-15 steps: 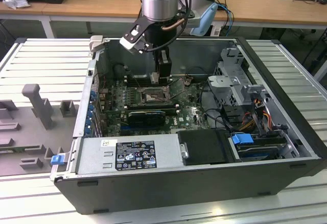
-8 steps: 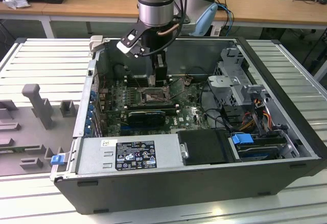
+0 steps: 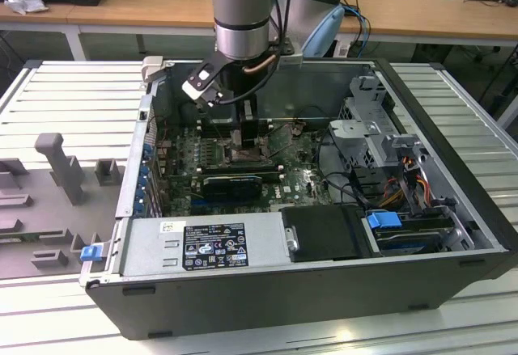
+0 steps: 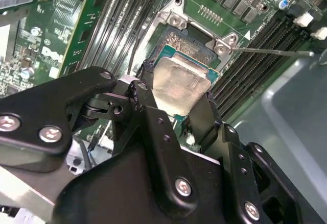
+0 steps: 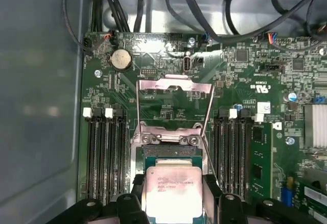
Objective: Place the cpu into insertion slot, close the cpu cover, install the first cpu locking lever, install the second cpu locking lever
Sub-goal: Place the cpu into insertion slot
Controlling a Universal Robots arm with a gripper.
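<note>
My gripper (image 4: 177, 107) is shut on the cpu (image 4: 180, 82), a pale silver square with a green edge, with one black finger on each of two opposite sides. The cpu (image 5: 172, 189) sits right over the insertion slot (image 5: 168, 153), whose dark pin field (image 4: 190, 50) shows just past the chip's far edge. I cannot tell whether the chip rests in the slot or hovers just above it. The cpu cover (image 5: 173, 84) stands flipped open beyond the slot, with the board visible through its window. In the exterior view the gripper (image 3: 247, 135) reaches down into the open computer case over the motherboard (image 3: 295, 181).
Long black memory slots (image 5: 104, 152) run along both sides of the socket. A thin metal lever rod (image 4: 276, 52) sticks out beside it. Black cables (image 5: 204, 9) hang at the board's far edge. The case wall (image 5: 36, 96), drive cage (image 3: 376, 141) and power supply (image 3: 210, 242) close in the space.
</note>
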